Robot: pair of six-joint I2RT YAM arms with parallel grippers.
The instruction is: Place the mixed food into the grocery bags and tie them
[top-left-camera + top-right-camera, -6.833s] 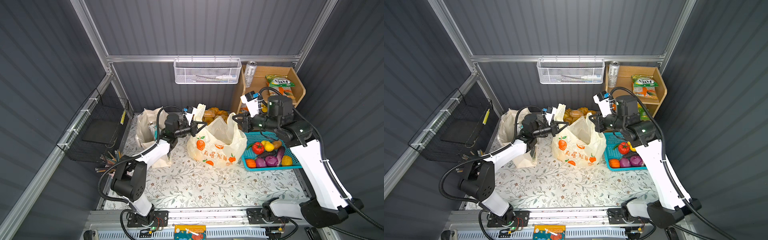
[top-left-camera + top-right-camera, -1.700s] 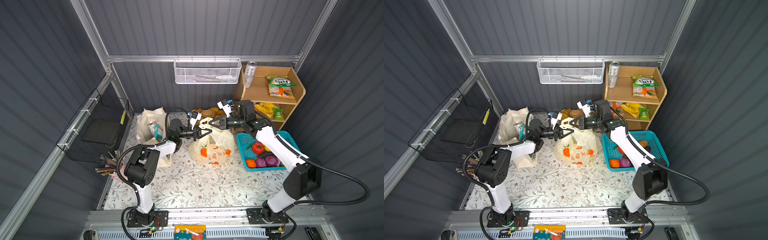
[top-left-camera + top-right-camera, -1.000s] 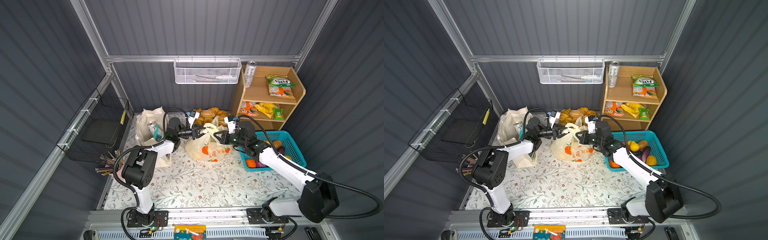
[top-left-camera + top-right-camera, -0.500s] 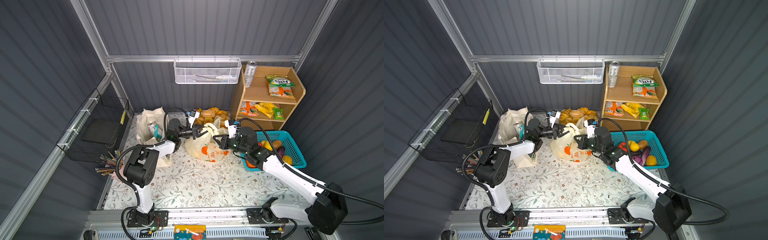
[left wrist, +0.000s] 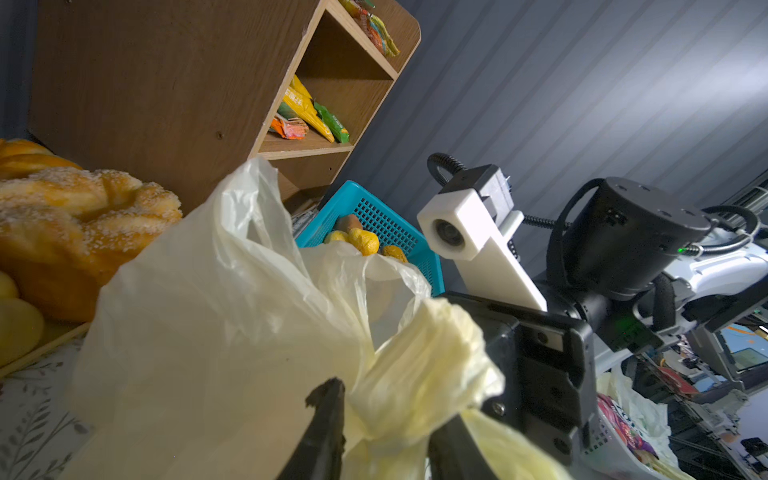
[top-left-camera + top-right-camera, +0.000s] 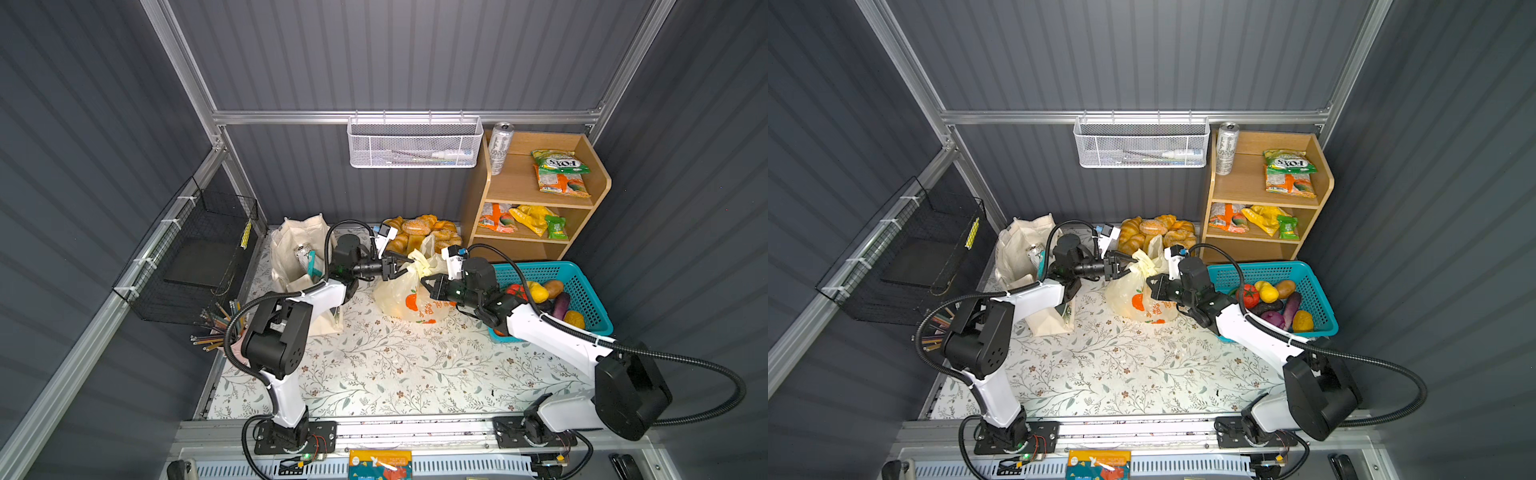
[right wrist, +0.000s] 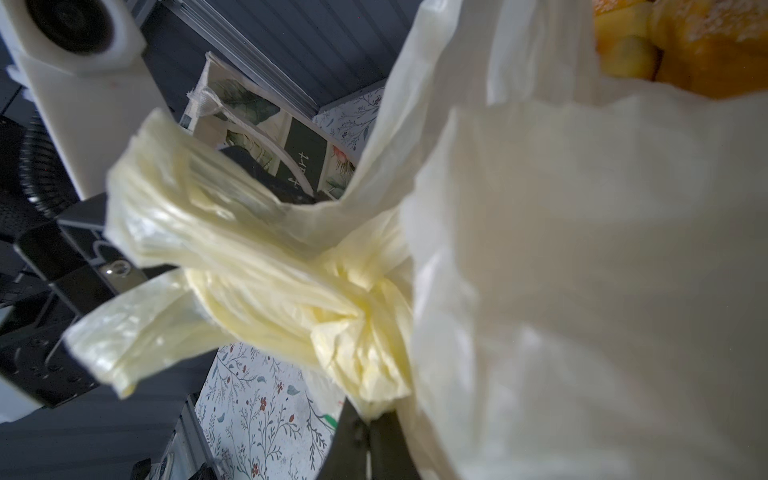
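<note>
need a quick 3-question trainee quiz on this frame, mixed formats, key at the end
1. True or false: the handles of the plastic bag are already knotted together.
2. The drink can on top of the wooden shelf is: A) lying on its side, B) standing upright, C) crushed flat.
3. Which one stands open, the left tool or the right tool?

Key: 1 true; 2 B; 3 left tool. The right tool is shut on the plastic bag's handle.
</note>
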